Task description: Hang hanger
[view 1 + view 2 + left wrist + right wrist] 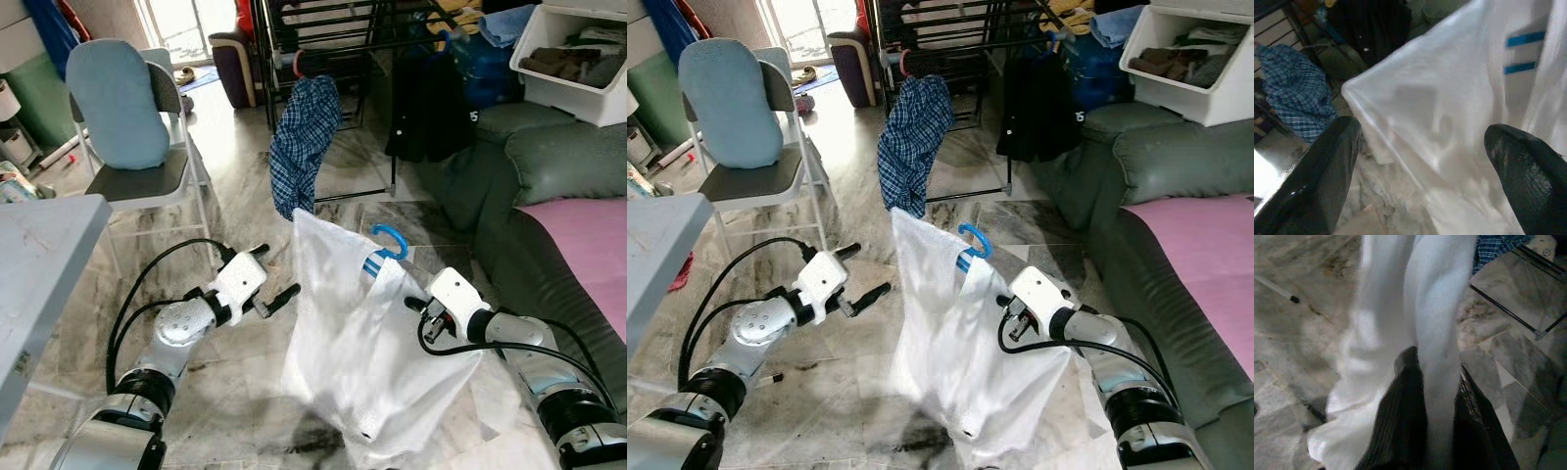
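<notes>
A white shirt [362, 343] hangs on a hanger with a blue hook [392, 240], held up over the marble floor in front of me. My right gripper [416, 302] is shut on the shirt's right shoulder; in the right wrist view the white cloth [1437, 382] runs between its black fingers [1400, 421]. My left gripper [269, 279] is open just left of the shirt, not touching it. In the left wrist view its two fingers [1312, 176] stand wide apart before the white cloth [1449, 112]. A black drying rack [333, 49] stands behind, with a blue checked shirt [302, 147] hung on it.
A folding chair [147, 181] with a light-blue cushion stands at the left, beside a grey table edge [44, 264]. A grey-green sofa [549, 176] with a pink cover runs along the right. A white bin [573, 59] of clothes sits above it. Dark clothes [431, 108] hang on the rack.
</notes>
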